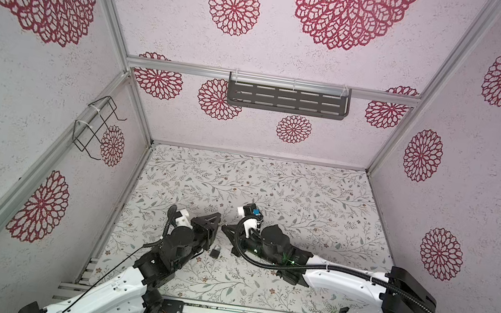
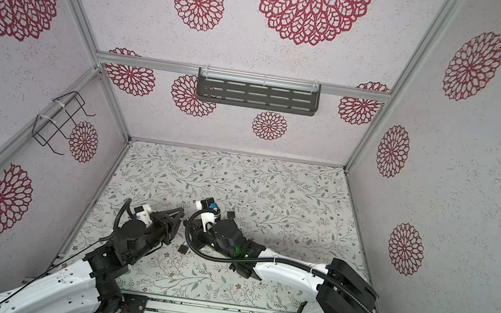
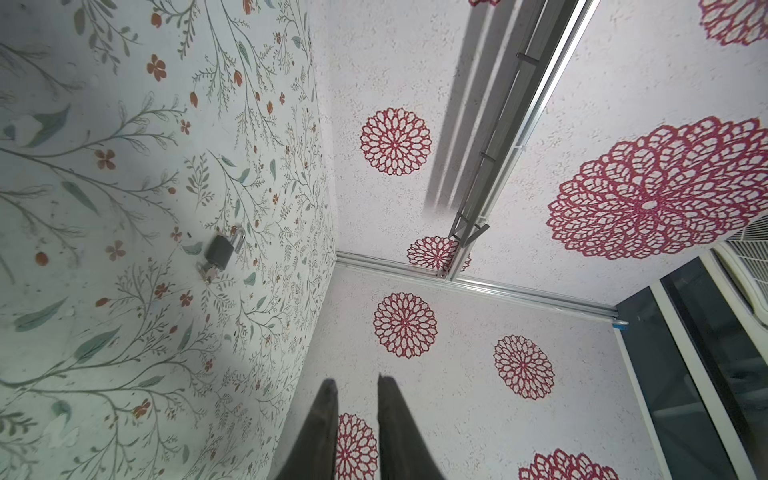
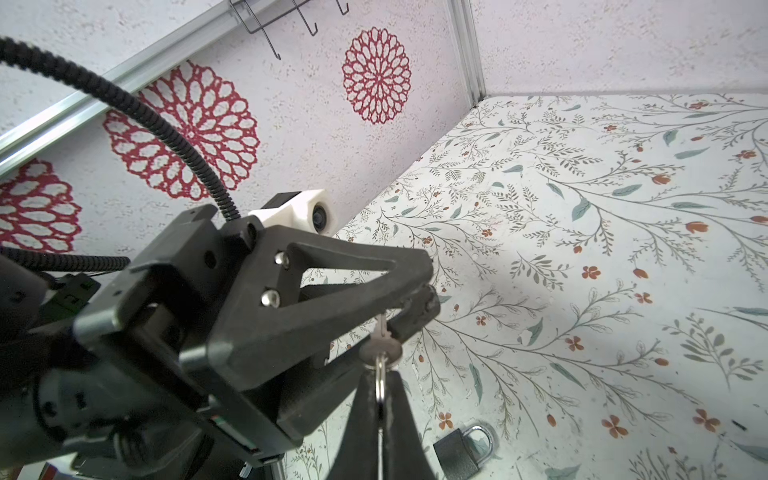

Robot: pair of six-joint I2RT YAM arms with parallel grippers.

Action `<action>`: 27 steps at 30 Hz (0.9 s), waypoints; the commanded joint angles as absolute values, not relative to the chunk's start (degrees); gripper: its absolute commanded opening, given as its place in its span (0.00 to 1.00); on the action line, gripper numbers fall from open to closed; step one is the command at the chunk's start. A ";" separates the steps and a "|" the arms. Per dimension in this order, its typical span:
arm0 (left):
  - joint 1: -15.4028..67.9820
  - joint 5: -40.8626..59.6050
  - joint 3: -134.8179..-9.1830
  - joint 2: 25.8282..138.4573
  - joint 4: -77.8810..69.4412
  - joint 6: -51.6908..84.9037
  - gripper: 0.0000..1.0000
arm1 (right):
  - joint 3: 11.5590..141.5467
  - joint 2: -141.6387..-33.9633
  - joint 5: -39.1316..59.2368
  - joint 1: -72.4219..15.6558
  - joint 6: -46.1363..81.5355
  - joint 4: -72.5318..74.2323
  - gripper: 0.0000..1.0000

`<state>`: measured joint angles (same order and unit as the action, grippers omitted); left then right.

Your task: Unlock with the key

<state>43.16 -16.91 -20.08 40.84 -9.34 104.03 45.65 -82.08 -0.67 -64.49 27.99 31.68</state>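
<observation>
key (image 4: 380,351): small, silver; held in the air above the table, between the tips of the two grippers, apart from the padlock; round head toward the right gripper, blade reaching into the left gripper's tips.

key ring (image 4: 378,384): threaded through the key's head; pinched between the right gripper's fingers.

right gripper (image 4: 380,374): fingers pressed together on the key ring; reaching toward the middle of the table in both top views, nearly tip to tip with the left gripper.

left gripper (image 4: 415,297): tips set on either side of the key's blade in the right wrist view; narrow gap between the fingers (image 3: 328,399) in the left wrist view; pinching the blade or only standing around it: cannot tell.

padlock (image 1: 214,252): dark body, silver shackle; lying flat on the table, on the near side of the meeting grippers, between the two arms; touched by neither gripper; shackle seemingly seated in the body.

table (image 1: 270,193): pale top printed with leafy twigs and small red flowers.

walls (image 1: 327,141): white, rough, with large red flower rosettes.

shelf (image 1: 287,101): dark, slotted, hung on the back wall.

wire rack (image 1: 95,129): black, fixed to the left wall.
</observation>
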 commanded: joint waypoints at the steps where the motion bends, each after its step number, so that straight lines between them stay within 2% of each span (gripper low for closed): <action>1: 42.80 -17.84 -19.06 40.27 -9.32 105.09 0.18 | 45.40 -79.20 -2.27 -64.25 26.48 33.80 0.00; 14: 42.53 -17.62 -19.25 40.69 -9.49 104.31 0.00 | 45.53 -79.04 -2.11 -64.25 26.19 33.68 0.00; 17: 42.30 -17.53 -20.13 40.87 -9.45 102.13 0.00 | 45.88 -78.57 -2.11 -64.25 26.39 32.64 0.01; 19: 41.88 -16.93 -21.19 41.15 -9.07 99.83 0.00 | 45.93 -77.88 -2.03 -64.16 26.76 31.91 0.13; 23: 40.47 -15.18 -23.15 41.23 -7.92 91.71 0.00 | 45.82 -75.86 1.56 -62.96 28.95 31.32 0.32; 27: 39.08 -12.15 -25.59 41.74 -6.30 81.55 0.00 | 46.46 -75.01 8.61 -60.16 33.67 31.09 0.41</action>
